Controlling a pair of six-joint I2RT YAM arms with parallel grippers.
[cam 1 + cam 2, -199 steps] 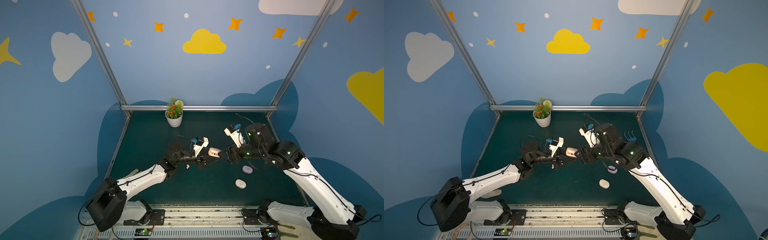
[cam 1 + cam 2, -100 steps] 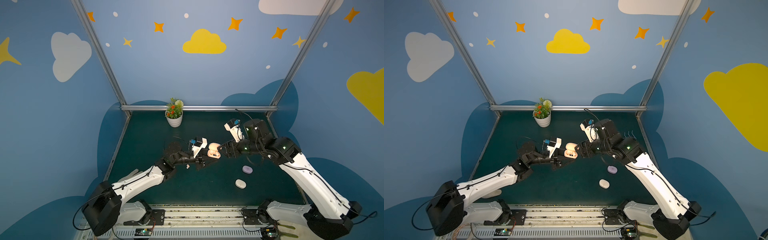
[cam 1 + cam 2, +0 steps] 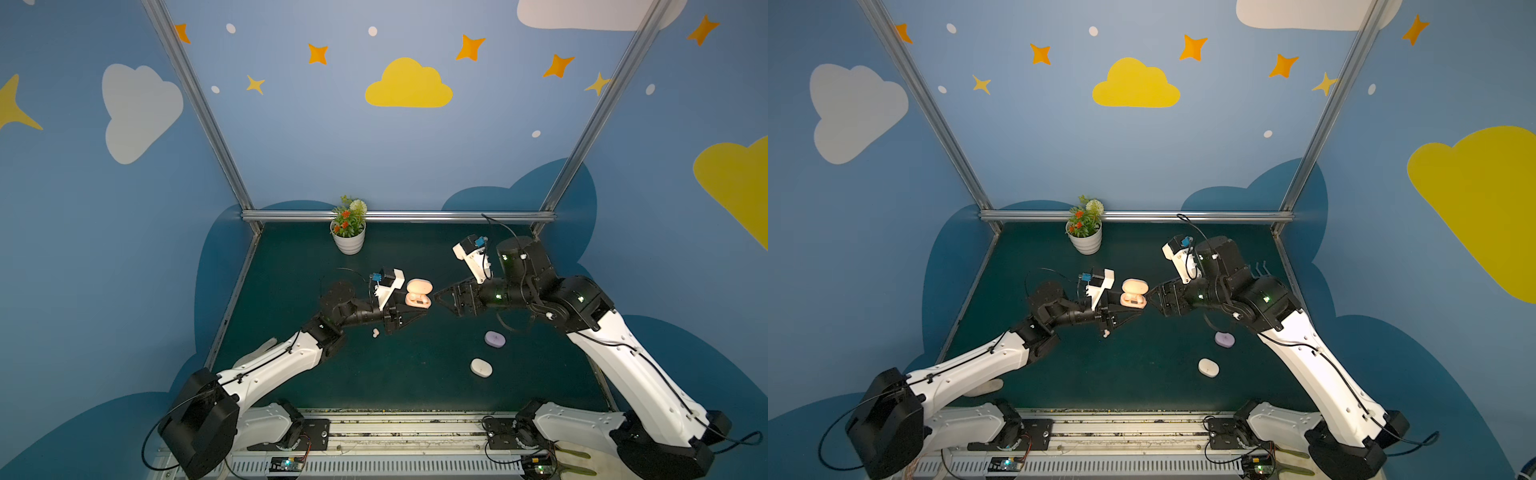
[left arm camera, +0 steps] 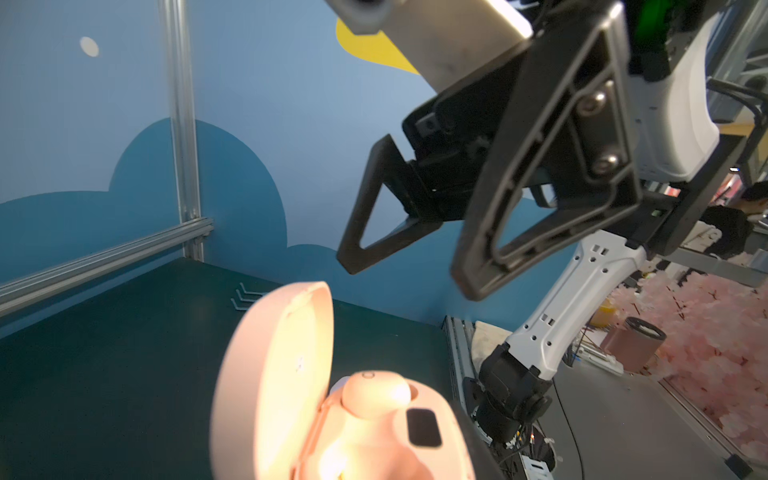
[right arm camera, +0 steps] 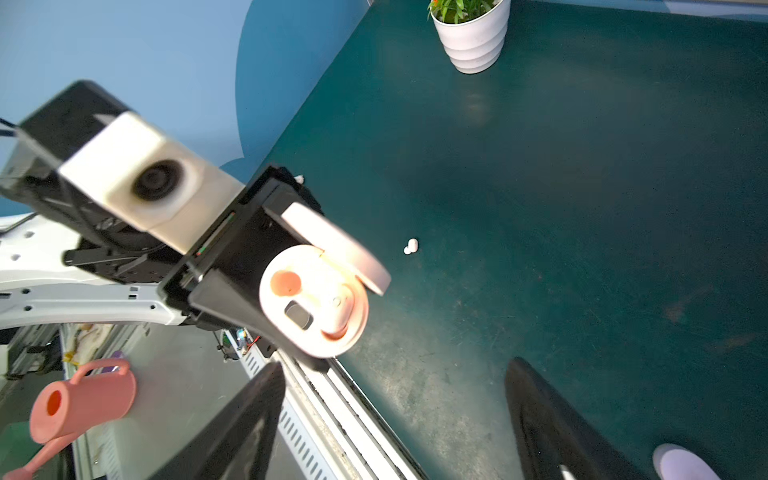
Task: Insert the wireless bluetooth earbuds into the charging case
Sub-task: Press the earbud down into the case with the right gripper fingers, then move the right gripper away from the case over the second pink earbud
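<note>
Jaws of left gripper (image 3: 415, 309) are clamping the light, likely slippery case (image 3: 418, 299) by its base mid-frame; right gripper (image 3: 444, 304) is gaping empty.

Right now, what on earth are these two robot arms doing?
The left end effector holds a pink charging case off the table with its lid open. One pink earbud sits in it; the other socket looks empty. The right end effector hangs open and empty beside the case. A white earbud lies loose on the table near the left arm, and a lilac case and a white case lie closed further right.
</note>
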